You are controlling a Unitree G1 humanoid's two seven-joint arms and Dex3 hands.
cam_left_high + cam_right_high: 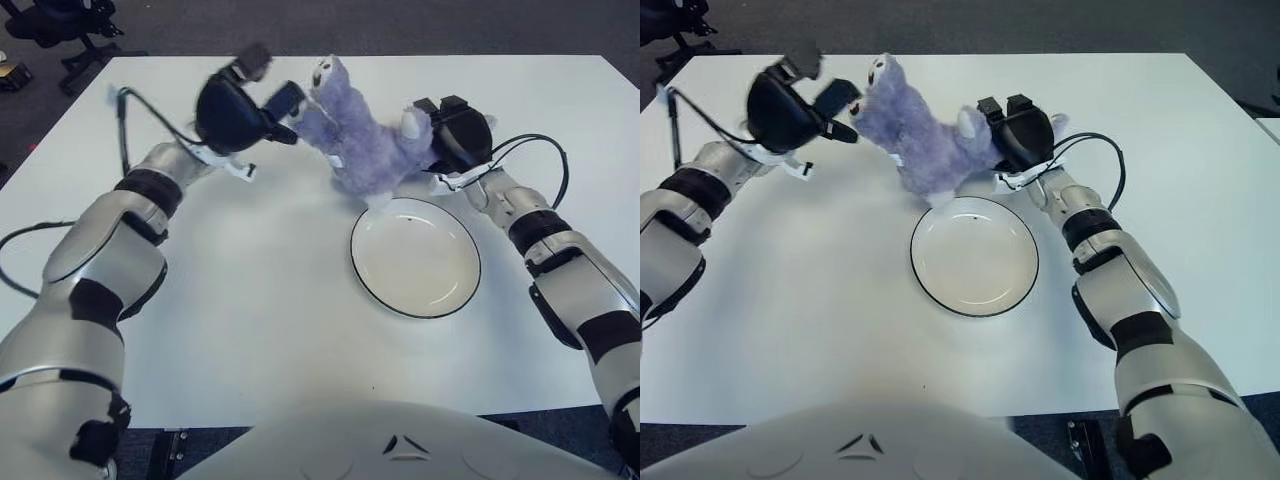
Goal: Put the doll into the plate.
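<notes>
The right hand (455, 135) clamps the purple doll (358, 142) just beyond the plate's (415, 258) far rim; the left hand (232, 105), fingers slightly apart, holds nothing. Carry the doll nearer, over the plate's centre, before loosening the grip.

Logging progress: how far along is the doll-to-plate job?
Done: the doll is picked up. In hand: the right hand grips it just beyond the plate rim; the left hand is nearly closed beside its feet. Left: set the doll into the plate, which holds nothing.

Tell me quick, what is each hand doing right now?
Left hand: nearly closed, beside the doll's feet, holding nothing.
Right hand: closed on the doll, just behind the plate.
</notes>
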